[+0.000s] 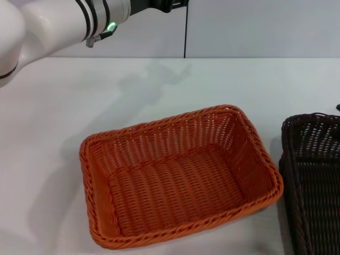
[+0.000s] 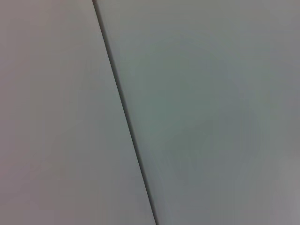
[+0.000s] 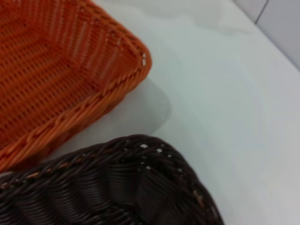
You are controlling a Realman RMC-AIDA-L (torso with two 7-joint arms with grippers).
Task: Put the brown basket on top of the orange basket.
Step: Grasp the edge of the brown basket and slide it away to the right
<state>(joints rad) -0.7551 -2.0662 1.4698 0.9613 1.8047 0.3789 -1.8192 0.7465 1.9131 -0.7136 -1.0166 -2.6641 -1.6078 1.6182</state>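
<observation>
Fingers of either gripper: not appearing in any view, so state impossible to tell. Left arm (image 1: 37,24): reaching in raised from the upper left of the head view, white links with black bands and a green light, hanging well above the tabletop (image 1: 175,90); wrist camera facing only plain grey panels with a dark seam. Right arm: showing only through its wrist camera, looking down over a corner of each basket. Orange basket (image 1: 178,175): sitting upright and empty at centre. Brown basket (image 1: 313,180): standing just beside it on the robot's right, apart, not stacked, partly cropped.
</observation>
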